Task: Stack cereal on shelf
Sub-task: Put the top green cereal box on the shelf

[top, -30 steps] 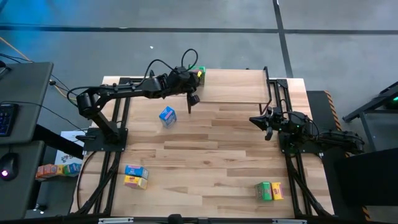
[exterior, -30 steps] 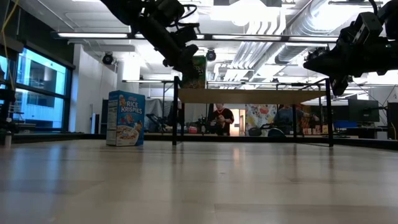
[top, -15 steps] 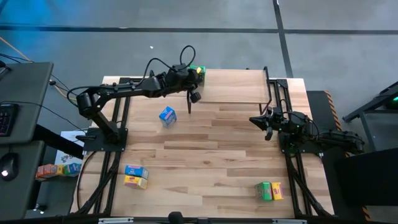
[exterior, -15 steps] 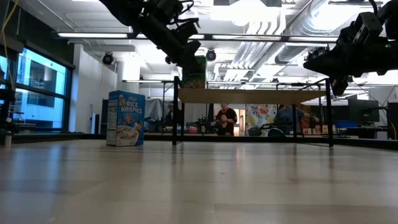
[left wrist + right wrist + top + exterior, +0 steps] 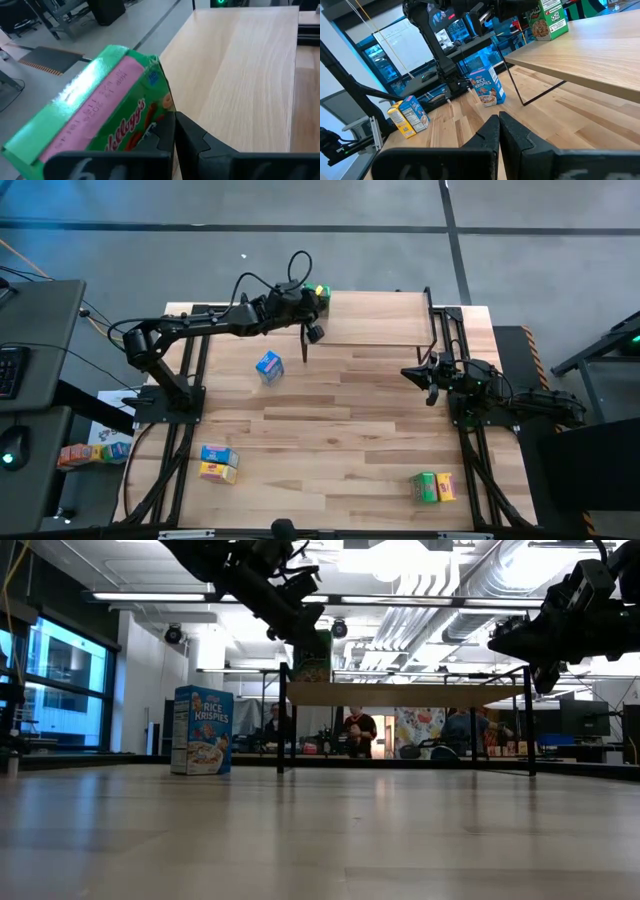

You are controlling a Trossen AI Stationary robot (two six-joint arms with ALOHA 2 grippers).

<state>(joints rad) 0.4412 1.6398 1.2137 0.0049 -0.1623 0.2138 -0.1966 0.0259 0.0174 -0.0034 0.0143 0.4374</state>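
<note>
While the left pincer point(image 5: 312, 297) sits at upper centre of the high view, shut and empty against a green cereal box point(image 5: 100, 107) resting on the shelf's point(image 5: 385, 320) left end, the right pincer point(image 5: 425, 376), fingers together and empty, waits at the worktop's point(image 5: 340, 440) right edge.

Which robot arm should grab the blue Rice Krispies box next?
Probably the left. Its hand is at the shelf's corner by the green cereal box, and the Rice Krispies box stands on the table close to that arm. The right hand waits farther away, fingers shut.
</note>
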